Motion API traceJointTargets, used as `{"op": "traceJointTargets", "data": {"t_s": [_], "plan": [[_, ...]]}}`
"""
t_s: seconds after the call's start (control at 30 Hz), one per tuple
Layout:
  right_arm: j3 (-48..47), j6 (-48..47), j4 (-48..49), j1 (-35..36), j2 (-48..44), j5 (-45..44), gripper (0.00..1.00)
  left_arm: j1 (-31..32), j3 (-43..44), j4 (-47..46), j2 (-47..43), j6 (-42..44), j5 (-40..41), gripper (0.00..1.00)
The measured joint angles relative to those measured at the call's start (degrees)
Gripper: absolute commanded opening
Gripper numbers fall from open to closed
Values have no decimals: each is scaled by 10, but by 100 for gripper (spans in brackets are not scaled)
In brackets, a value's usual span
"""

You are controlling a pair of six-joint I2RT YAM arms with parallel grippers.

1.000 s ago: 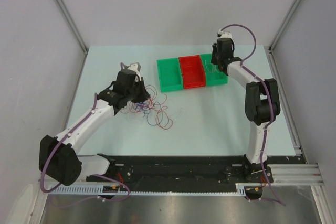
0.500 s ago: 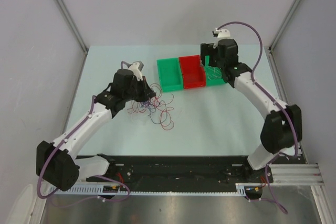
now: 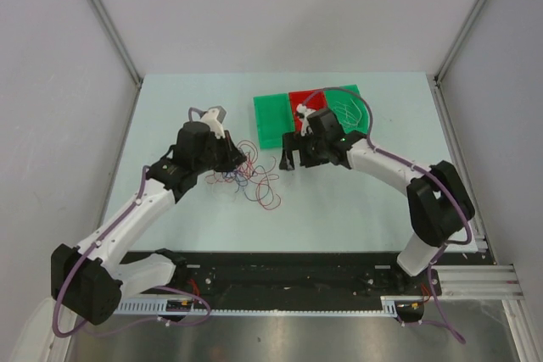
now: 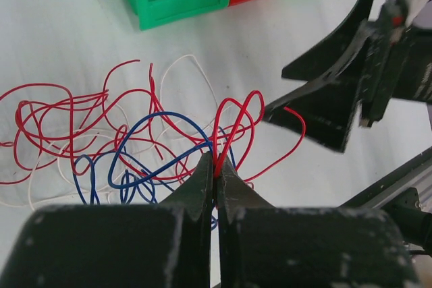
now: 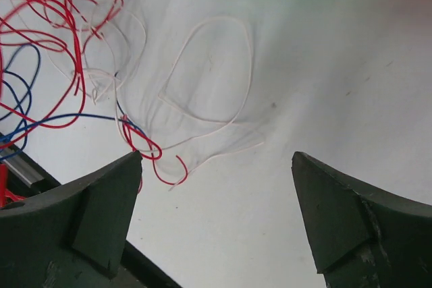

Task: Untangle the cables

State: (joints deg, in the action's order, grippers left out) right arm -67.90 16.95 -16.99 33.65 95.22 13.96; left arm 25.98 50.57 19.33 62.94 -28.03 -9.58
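Note:
The cables [image 3: 253,177] lie as a loose tangle of thin red, blue and whitish wires on the table, left of centre. My left gripper [image 3: 236,158] sits at the tangle's upper left edge. In the left wrist view its jaws are shut on a red wire [image 4: 226,136], which loops up out of the tangle [image 4: 101,139]. My right gripper [image 3: 288,155] hangs open just right of the tangle, nothing between its fingers. Below it in the right wrist view lies a whitish loop [image 5: 210,65], with red wire [image 5: 71,28] and blue wire [image 5: 27,92] to the left of my right gripper [image 5: 216,160].
Three bins stand in a row at the back: a green bin [image 3: 271,120], a red bin [image 3: 304,101] partly behind the right arm, and a green bin [image 3: 349,108] with a thin pale wire in it. Aluminium posts and grey walls enclose the table.
The right arm swung from over the right green bin down and left to the tangle's edge, its jaws opening wide. The left gripper stayed shut and shifted slightly.

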Motion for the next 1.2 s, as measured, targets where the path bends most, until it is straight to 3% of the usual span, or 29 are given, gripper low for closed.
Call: {"op": "traceJointTargets", "data": {"t_s": [0.2, 0.43, 0.53, 0.6, 0.63, 0.83, 0.97, 1.07, 1.2], "plan": [[0, 76, -25, 53, 50, -36, 86, 0, -11, 0, -1, -4, 15, 0], [0, 122, -26, 66, 107, -89, 71, 0, -17, 0, -5, -5, 24, 0], [-1, 133, -11, 72, 118, -100, 48, 0, -18, 0, -5, -5, 26, 0], [-1, 134, -2, 75, 126, -101, 23, 0, -19, 0, -5, -5, 29, 0], [-1, 135, 4, 75, 128, -103, 0, 0, -19, 0, -5, -6, 31, 0], [0, 139, 6, 75, 129, -152, 0, 0, -22, 0, -9, -11, 62, 0], [9, 128, -15, 49, 73, -217, 0, -11, -22, 5, -16, -23, 102, 0], [33, 117, -22, -23, -11, -256, 0, -63, -27, 12, -20, -41, 109, 0], [74, 105, -30, -181, -139, -293, 0, -165, -46, 29, -27, -67, 128, 0]]}}
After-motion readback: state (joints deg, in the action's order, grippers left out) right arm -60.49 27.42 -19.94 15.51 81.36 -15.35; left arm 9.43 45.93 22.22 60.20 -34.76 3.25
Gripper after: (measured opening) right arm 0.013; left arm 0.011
